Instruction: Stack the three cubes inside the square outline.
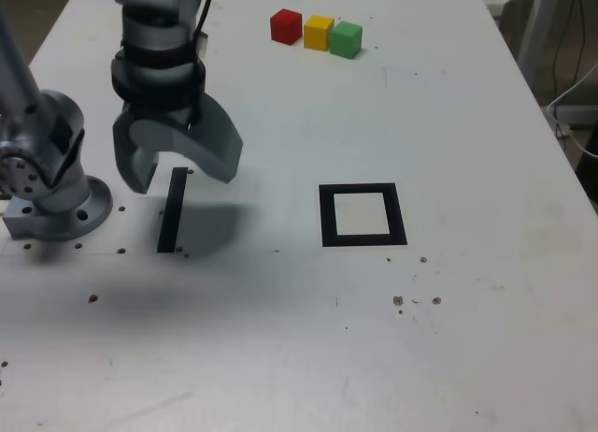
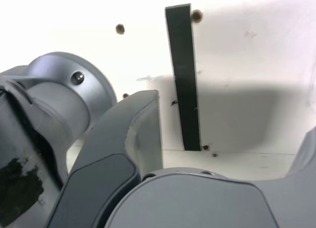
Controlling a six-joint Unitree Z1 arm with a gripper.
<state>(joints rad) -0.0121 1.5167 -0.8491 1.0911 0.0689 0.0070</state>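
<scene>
Three cubes sit in a row at the far side of the white table: a red cube (image 1: 286, 26), a yellow cube (image 1: 318, 33) and a green cube (image 1: 346, 39), touching or nearly so. The square outline (image 1: 363, 215), black with a white centre, lies nearer, right of middle in the exterior view, and holds nothing. My gripper (image 1: 180, 175) hangs open at the exterior view's left, just above a narrow black strip (image 1: 172, 210), far from cubes and square. The wrist view shows that strip (image 2: 183, 75) between my spread fingers (image 2: 140, 134), with nothing held.
The arm's grey base (image 1: 51, 194) is bolted at the exterior view's left edge. Small screw holes and dark specks (image 1: 411, 299) dot the table. White cables and furniture legs (image 1: 570, 95) stand beyond the table's right edge.
</scene>
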